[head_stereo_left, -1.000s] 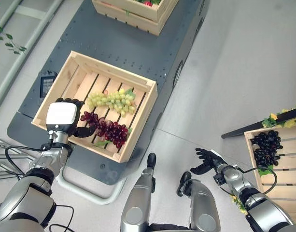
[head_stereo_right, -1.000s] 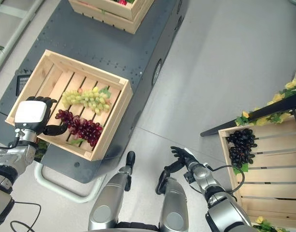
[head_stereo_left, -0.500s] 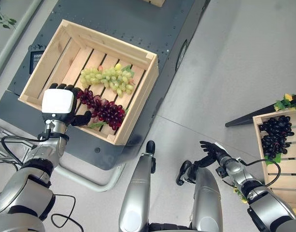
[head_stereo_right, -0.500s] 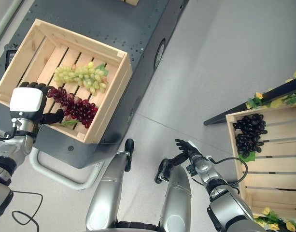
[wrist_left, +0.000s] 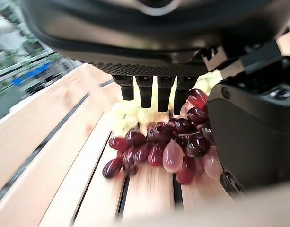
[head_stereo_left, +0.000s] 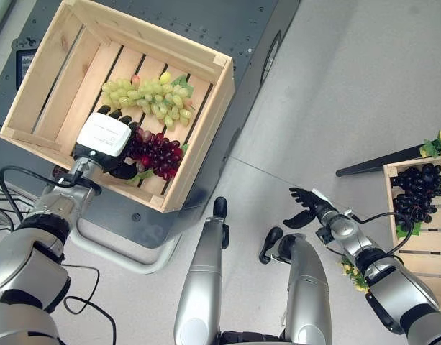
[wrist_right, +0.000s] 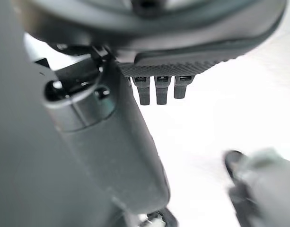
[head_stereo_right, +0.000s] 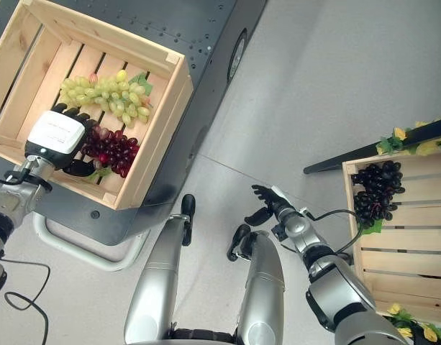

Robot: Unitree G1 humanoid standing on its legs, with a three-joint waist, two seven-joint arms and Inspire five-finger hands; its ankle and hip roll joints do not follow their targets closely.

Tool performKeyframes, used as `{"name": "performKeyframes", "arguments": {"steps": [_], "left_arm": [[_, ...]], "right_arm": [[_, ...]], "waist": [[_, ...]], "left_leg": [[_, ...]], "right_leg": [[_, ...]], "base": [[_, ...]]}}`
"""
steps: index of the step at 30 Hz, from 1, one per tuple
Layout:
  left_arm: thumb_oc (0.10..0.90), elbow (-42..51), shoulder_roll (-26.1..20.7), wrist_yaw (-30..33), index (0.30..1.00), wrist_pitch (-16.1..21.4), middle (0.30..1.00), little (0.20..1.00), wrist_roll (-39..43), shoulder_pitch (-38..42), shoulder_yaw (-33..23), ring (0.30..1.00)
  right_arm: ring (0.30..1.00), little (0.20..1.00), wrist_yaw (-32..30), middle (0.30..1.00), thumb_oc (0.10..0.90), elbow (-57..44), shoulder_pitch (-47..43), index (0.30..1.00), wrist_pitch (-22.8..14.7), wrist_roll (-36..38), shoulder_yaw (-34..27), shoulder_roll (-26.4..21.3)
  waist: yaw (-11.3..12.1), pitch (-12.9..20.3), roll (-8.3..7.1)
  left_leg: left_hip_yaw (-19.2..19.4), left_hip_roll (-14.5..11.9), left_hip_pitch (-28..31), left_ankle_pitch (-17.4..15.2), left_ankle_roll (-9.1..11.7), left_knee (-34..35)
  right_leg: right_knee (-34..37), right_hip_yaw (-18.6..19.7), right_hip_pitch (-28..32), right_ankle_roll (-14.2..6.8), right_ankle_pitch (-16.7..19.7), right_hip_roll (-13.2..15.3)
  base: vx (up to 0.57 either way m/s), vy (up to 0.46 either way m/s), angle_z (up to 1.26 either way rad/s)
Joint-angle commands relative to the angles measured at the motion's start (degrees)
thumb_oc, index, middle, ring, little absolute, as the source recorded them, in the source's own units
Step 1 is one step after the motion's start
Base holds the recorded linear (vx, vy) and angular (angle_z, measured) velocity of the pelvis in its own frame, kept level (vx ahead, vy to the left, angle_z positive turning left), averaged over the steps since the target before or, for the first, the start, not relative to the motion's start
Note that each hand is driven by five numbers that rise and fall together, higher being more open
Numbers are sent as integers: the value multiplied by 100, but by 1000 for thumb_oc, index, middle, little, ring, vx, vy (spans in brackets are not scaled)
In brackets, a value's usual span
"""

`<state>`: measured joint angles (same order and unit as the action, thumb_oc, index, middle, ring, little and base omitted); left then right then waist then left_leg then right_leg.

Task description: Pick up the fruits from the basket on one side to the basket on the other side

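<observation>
Left hand (head_stereo_left: 103,136) has come down lower into the left crate (head_stereo_left: 197,144) than a second ago, now resting over the red grapes (head_stereo_left: 154,152) on the slats; the whole view has also shifted, so the camera moved too. In the left wrist view the fingers (wrist_left: 147,92) reach past the bunch and the thumb sits beside it, spread around the grapes, apparently not yet closed on them. Green grapes (head_stereo_left: 147,96) lie just beyond, not quite touching the red bunch. Right hand (head_stereo_left: 311,210) hangs over the floor with fingers relaxed, holding nothing. Dark grapes (head_stereo_left: 414,192) sit in the right crate (head_stereo_left: 403,244). No legible writing visible.
</observation>
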<state>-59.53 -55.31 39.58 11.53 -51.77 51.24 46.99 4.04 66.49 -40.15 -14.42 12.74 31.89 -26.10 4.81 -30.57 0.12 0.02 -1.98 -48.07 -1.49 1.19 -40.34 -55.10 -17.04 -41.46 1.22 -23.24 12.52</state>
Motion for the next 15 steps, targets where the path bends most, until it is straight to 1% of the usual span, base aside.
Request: {"name": "performKeyframes", "arguments": {"steps": [1, 3, 6, 8, 10, 11, 15], "left_arm": [[800, 280, -370, 664, 900, 461, 900, 900, -345, 432, -116, 900], [800, 390, -428, 634, 900, 526, 900, 900, -461, 485, -8, 900], [800, 478, -489, 766, 900, 487, 900, 900, -345, 568, 71, 900], [800, 473, -500, 803, 900, 573, 900, 900, -363, 623, 107, 900], [800, 467, -501, 668, 900, 778, 900, 900, -375, 674, 146, 900], [800, 471, -500, 651, 900, 821, 900, 900, -384, 675, 152, 900], [800, 534, -472, 624, 900, 1039, 900, 900, -371, 685, 233, 900]], "right_arm": [[900, 900, 197, 900, 800, -244, 126, 900, -533, 376, -292, -352], [900, 900, 201, 900, 800, -281, 120, 900, -555, 400, -333, -383], [900, 900, 210, 900, 800, -306, 105, 900, -555, 448, -342, -430], [900, 900, 213, 900, 800, -313, 126, 900, -559, 442, -358, -438], [900, 900, 236, 900, 800, -289, 130, 900, -529, 404, -399, -443], [900, 900, 232, 900, 800, -289, 130, 900, -516, 404, -401, -443], [900, 900, 159, 900, 800, -238, 146, 900, -384, 403, -418, -436]], "waist": [[46, 78, 2], [39, 78, -9], [27, 78, -15], [17, 78, -21], [5, 78, -27], [3, 78, -29], [-8, 78, -30]], "left_leg": [[488, 106, 648, -1040, -299, -171], [498, 93, 622, -1045, -298, -172], [511, 70, 591, -1037, -304, -145], [516, 62, 586, -1038, -305, -138], [511, 53, 565, -1042, -300, -134], [510, 53, 560, -1043, -299, -134], [503, 52, 530, -1039, -283, -128]], "right_leg": [[572, 87, 340, 132, 571, -223], [572, 92, 300, 116, 591, -221], [604, 101, 250, 93, 626, -220], [609, 100, 231, 83, 638, -219], [612, 91, 205, 71, 644, -217], [614, 91, 201, 69, 644, -218], [616, 86, 162, 66, 650, -220]], "base": [[3, 2, 9], [11, 8, 6], [0, 0, 0], [0, 0, 0], [0, 0, 0], [0, 0, 0], [0, 0, 0]]}}
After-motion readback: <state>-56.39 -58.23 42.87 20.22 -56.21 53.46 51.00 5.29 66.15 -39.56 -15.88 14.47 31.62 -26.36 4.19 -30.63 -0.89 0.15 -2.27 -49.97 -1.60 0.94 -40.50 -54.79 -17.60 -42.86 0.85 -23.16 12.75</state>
